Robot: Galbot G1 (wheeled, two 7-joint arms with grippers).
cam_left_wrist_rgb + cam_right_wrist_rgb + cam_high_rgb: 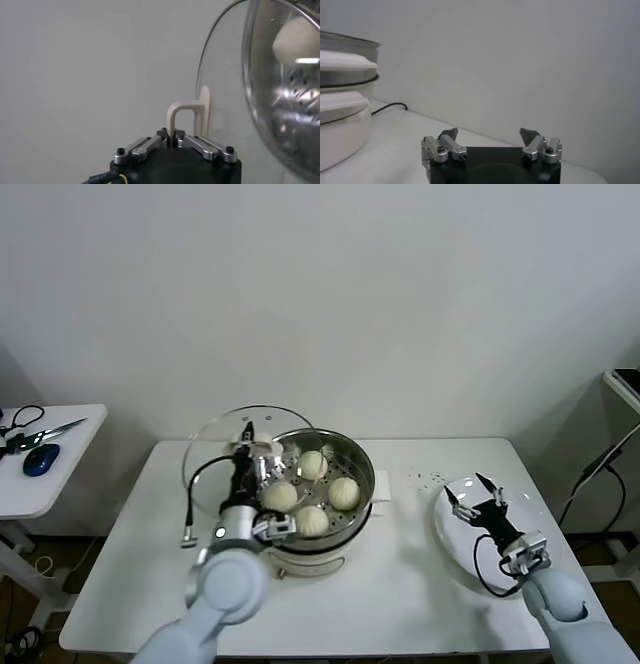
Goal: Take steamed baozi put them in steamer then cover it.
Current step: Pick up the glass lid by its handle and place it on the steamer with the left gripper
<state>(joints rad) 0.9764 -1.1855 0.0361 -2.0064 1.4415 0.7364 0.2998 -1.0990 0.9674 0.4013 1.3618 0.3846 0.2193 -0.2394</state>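
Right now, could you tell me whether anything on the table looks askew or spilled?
The cover is tilted over the steamer's left rim, held by the left gripper, not seated. Small dark specks lie scattered on the table near the white plate.

Cream-white baozi (313, 465), shiny steel steamer (361, 459)

In the head view, the left end effector (247, 446) and arm hide the near-left wall of the steamer (362, 465). The left wrist view crops the cover (225, 75) at its edge. In the right wrist view the steamer (342, 100) is cut off, showing only its side.
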